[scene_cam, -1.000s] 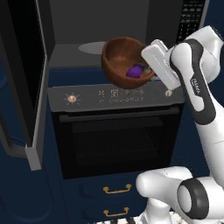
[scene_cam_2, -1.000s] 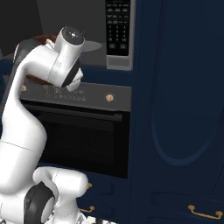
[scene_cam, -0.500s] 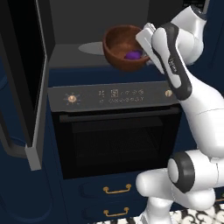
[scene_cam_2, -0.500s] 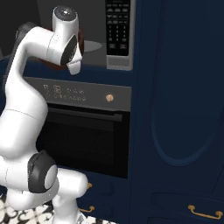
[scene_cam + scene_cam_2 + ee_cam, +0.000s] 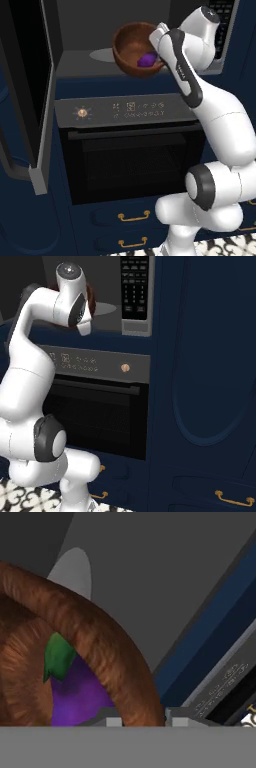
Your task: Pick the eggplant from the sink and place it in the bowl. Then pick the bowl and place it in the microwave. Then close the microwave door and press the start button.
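Eggplant (image 5: 146, 59) lies purple and glossy inside the wooden bowl (image 5: 131, 49), its green cap showing in the hand view. The hand (image 5: 142, 716) is clamped on the bowl's near rim, one fingertip inside and one outside, holding it tilted at the mouth of the open microwave (image 5: 85, 22). Beyond sits the glass turntable (image 5: 104, 54). Its door (image 5: 31, 85) stands swung out at left, above the oven (image 5: 132, 150).

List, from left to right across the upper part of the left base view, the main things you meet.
Open dark microwave door → round glass turntable → reddish-brown wooden bowl → small purple eggplant → dark keypad panel.
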